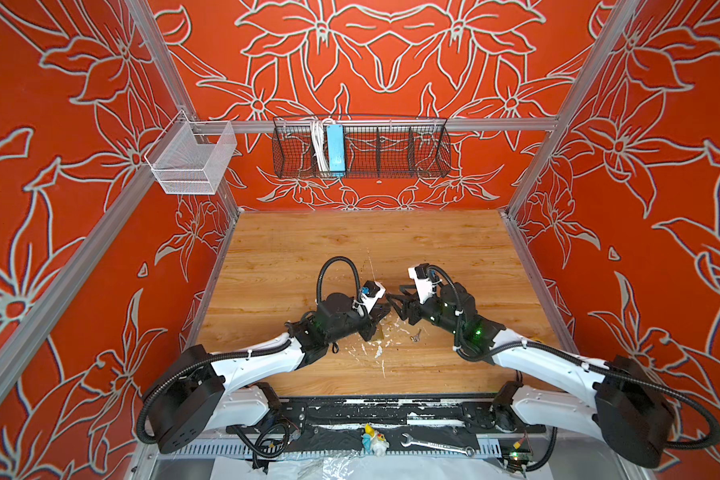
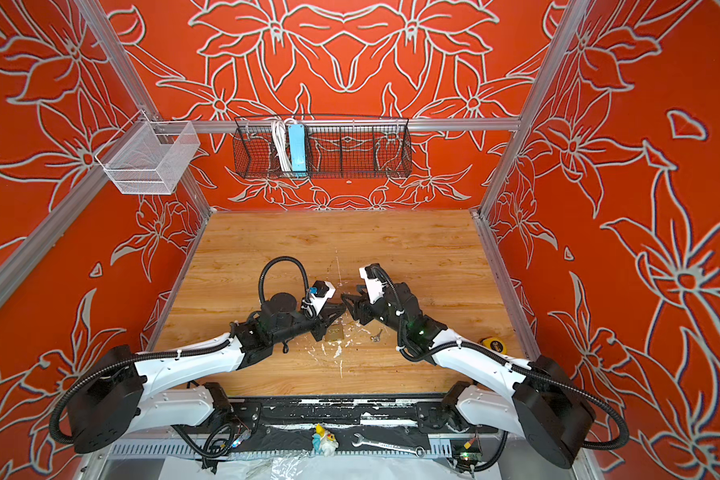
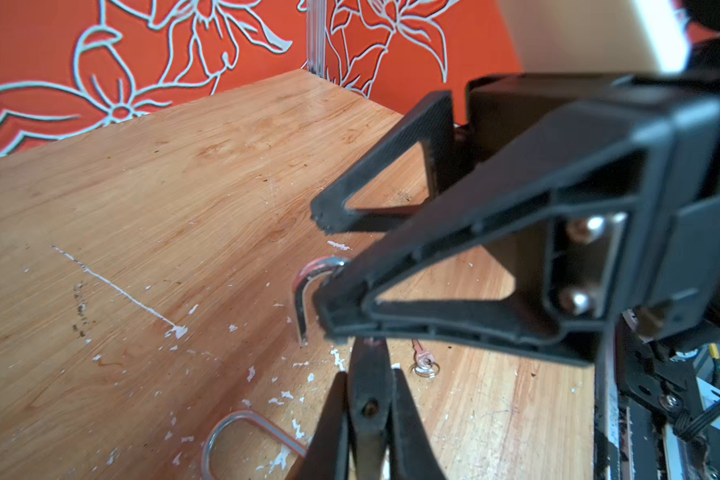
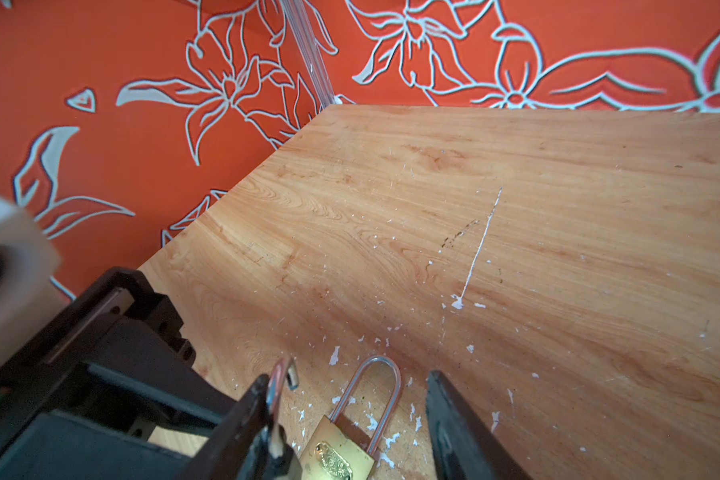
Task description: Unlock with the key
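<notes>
Listing L to R in a top view: left gripper, fingers together, held item n/k; padlock flat on table by its tip; right gripper, fingers apart; key R of padlock, beside right wrist, long axis near-far.

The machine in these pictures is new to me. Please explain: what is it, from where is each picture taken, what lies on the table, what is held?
These are two robot arms, each ending in a pincer. Two pictures look down from above; two come from cameras on the wrists. On the wooden table lie a brass padlock, a small key and a yellow tape measure. The right gripper is open, gripping nothing. The left gripper is shut; whether it holds something, I cannot tell.
</notes>
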Robot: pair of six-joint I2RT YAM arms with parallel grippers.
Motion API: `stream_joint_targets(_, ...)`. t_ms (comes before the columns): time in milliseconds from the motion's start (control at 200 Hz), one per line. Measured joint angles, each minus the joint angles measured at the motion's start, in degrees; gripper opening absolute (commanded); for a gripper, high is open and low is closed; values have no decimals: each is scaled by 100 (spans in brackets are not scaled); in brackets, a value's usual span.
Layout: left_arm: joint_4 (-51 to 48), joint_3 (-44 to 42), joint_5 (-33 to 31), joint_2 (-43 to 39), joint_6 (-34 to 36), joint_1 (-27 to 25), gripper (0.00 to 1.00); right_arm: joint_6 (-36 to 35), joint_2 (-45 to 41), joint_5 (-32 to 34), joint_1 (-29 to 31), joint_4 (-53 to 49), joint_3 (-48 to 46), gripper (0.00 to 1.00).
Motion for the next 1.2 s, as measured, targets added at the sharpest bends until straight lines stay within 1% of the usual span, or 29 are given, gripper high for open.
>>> stream_joint_targets(165, 55, 0, -4, 122, 22, -125, 0, 74, 140, 133, 7, -76, 37, 58)
stream_joint_targets(290, 59, 2, -122, 234, 50, -212, 0, 90, 203, 247, 9, -205, 105, 58)
stream_joint_targets(375, 57, 4, -238, 282, 72, -229, 0, 92, 195, 308, 7, -223, 105, 59)
stream_joint_targets(430, 59, 4, -313, 286, 111, -238, 0, 90, 146, 374, 9, -232, 101, 62)
stream_joint_targets(510, 55, 4, -380, 282, 199, -247, 0, 92, -133, 584, 7, -267, 39, 68)
stream_joint_targets(575, 20, 4, -385, 273, 289, -245, 0, 81, -514, 892, 4, -262, -83, 74)
stream_joint_targets(691, -144, 4, -238, 160, 389, -140, 0, 35, -1088, 1368, -59, -177, -341, 77)
stream_joint_targets(731, -166, 4, -61, 101, 378, -20, 0, 17, -1185, 1440, -76, -149, -422, 79)
stream_joint_targets(796, -151, -11, 337, -28, 267, 337, 0, -33, -1228, 1475, -105, -133, -501, 81)
stream_joint_targets(806, -138, -22, 503, -52, 260, 420, 0, -59, -1226, 1469, -109, -129, -507, 82)
stream_joint_targets(866, -24, -109, 1051, -195, 83, 874, 0, -131, -1182, 1373, -120, -103, -529, 83)
stream_joint_targets(921, 92, -203, 1690, -291, -109, 1307, 0, -240, -1119, 1128, -127, 13, -555, 82)
stream_joint_targets(956, 122, -225, 2063, -308, -192, 1491, 0, -295, -1075, 942, -127, 103, -564, 81)
stream_joint_targets(1006, 142, -223, 2559, -310, -280, 1622, 0, -378, -1021, 640, -127, 243, -581, 78)
stream_joint_targets(1076, 195, -223, 3187, -308, -382, 1661, 0, -450, -997, 330, -127, 391, -599, 75)
stream_joint_targets(1201, 382, -208, 4011, -267, -573, 1674, 0, -533, -999, -118, -127, 658, -654, 72)
